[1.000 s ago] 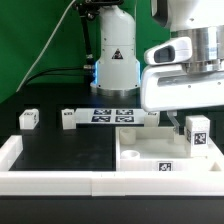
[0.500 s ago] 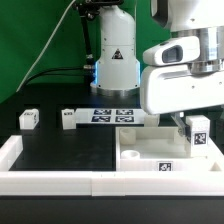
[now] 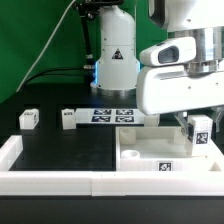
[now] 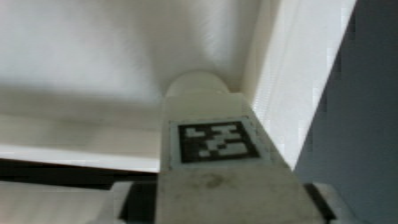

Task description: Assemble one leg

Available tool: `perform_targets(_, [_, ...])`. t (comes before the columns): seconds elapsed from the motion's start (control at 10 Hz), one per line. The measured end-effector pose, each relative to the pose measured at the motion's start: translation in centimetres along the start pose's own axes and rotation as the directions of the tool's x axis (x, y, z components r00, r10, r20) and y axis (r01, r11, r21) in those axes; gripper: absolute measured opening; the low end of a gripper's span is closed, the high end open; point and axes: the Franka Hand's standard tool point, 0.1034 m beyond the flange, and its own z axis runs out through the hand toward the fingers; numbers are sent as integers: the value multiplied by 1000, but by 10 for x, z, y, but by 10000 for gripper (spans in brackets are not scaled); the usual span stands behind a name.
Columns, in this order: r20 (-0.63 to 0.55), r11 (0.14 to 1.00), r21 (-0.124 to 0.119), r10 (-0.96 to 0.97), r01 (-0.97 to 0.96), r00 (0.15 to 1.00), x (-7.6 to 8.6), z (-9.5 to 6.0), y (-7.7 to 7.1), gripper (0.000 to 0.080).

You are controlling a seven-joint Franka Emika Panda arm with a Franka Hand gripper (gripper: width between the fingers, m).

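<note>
Overhead, the gripper [image 3: 197, 124] is held pointing down at the exterior view's right, clamped on the leg [image 3: 200, 133], which is kept upright above the white panel [image 3: 150, 157]. Three more legs [image 3: 28, 118] [image 3: 68, 118] are seen well apart on the table [image 3: 70, 150], beside the marker board [image 3: 112, 114].

Four legs in sight: one [image 3: 200, 132] over the panel, three [image 3: 28, 118] [image 3: 68, 119] apart on the desk [image 3: 70, 150]. One large white panel [image 3: 165, 160]. One marker board [image 3: 113, 115].
</note>
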Motion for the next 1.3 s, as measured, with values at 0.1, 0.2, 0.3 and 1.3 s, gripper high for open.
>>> perform_targets(0.1, [0,1000,0,23,-23,1000,0,0,0,295])
perform_targets(0.2, [0,999,1,38,-38,999,0,0,0,295])
perform_targets(0.3, [-3,988,8,157,-157,988,0,0,2,295])
perform_targets(1.3, [75,55,64,995,-996,60,-2,2,7,295])
